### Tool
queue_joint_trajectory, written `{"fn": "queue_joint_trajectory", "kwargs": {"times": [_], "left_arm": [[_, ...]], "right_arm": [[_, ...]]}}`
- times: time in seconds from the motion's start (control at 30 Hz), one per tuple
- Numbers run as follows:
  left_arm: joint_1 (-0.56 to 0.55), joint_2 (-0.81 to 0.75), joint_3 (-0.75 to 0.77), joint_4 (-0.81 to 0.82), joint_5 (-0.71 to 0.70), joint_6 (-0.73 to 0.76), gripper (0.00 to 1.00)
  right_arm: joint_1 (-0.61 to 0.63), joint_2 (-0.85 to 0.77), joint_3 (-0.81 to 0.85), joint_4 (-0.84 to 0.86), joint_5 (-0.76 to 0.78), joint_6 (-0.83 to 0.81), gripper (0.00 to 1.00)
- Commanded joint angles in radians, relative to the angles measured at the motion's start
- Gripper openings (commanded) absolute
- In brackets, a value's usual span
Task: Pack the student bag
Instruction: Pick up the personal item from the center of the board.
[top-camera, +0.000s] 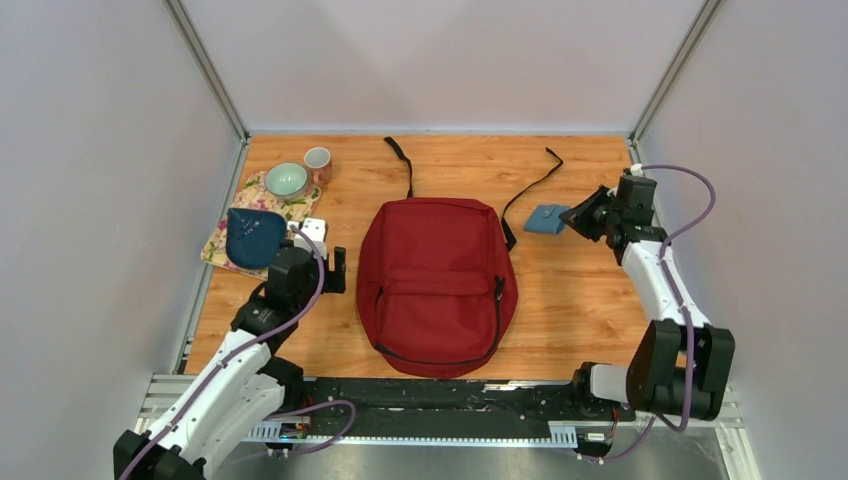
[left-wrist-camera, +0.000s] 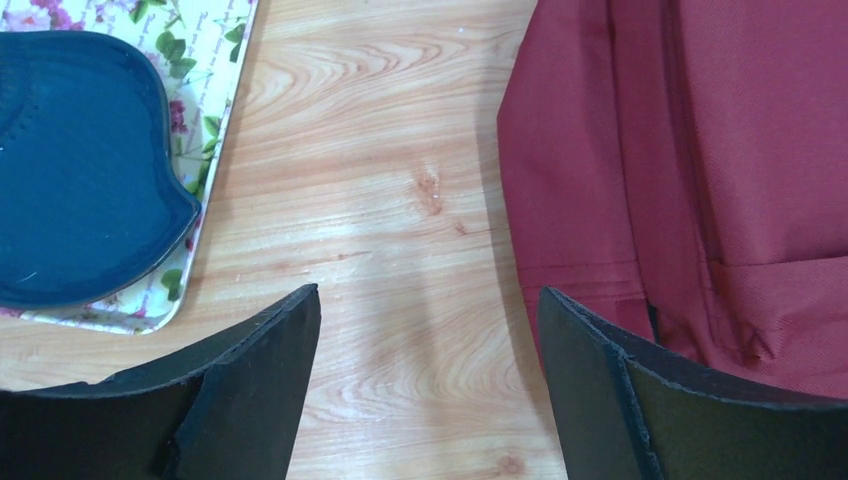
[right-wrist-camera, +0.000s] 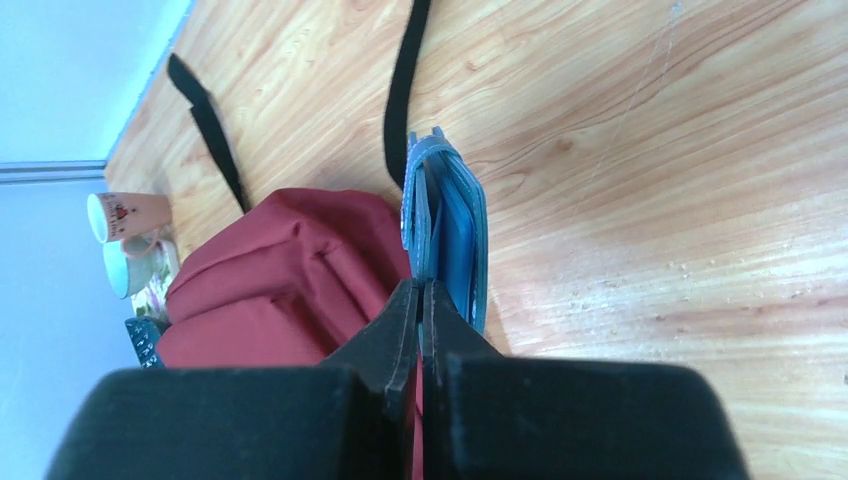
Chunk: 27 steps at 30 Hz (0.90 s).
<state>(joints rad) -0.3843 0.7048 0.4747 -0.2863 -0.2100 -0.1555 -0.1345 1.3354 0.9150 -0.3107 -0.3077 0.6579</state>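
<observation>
The student bag (top-camera: 435, 280), one only, lies flat at the middle of the table (top-camera: 580, 290), front pocket up. Its two black straps (top-camera: 404, 160) trail toward 12 o'clock.

With the bag as dial, the left gripper (left-wrist-camera: 428, 300) hangs at 9 o'clock, released. Its jaws stand wide over bare wood, and the bag's edge is just beside the right finger. That arm reaches forward, wrist tipped down.

The right gripper (right-wrist-camera: 420, 288) sits at 2 o'clock, clenched, tips against the single teal wallet (top-camera: 546, 219); whether it pinches the wallet I cannot tell. That arm is stretched far out, elbow raised.

At 10 o'clock are one floral tray (top-camera: 215, 250), one blue dish (top-camera: 254, 236), one bowl (top-camera: 287, 180) and one cup (top-camera: 318, 163).
</observation>
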Motion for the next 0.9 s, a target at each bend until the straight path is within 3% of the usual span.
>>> {"fn": "queue_joint_trajectory", "kwargs": {"times": [0.0, 0.23, 0.43, 0.57, 0.87], "left_arm": [[0.007, -0.069, -0.033, 0.091, 0.058, -0.042, 0.89], [0.007, -0.111, -0.039, 0.174, 0.282, -0.206, 0.90], [0.007, -0.039, 0.027, 0.268, 0.455, -0.286, 0.91], [0.007, 0.040, 0.022, 0.392, 0.587, -0.352, 0.91], [0.007, 0.209, 0.015, 0.709, 0.849, -0.564, 0.91]], "right_arm": [[-0.008, -0.140, -0.021, -0.054, -0.016, 0.000, 0.00], [-0.007, -0.266, 0.007, -0.122, -0.137, -0.017, 0.00], [0.024, -0.297, 0.012, -0.108, -0.359, -0.006, 0.00], [0.111, -0.320, 0.005, -0.073, -0.480, 0.020, 0.00], [0.383, -0.317, 0.010, 0.015, -0.519, 0.020, 0.00]]}}
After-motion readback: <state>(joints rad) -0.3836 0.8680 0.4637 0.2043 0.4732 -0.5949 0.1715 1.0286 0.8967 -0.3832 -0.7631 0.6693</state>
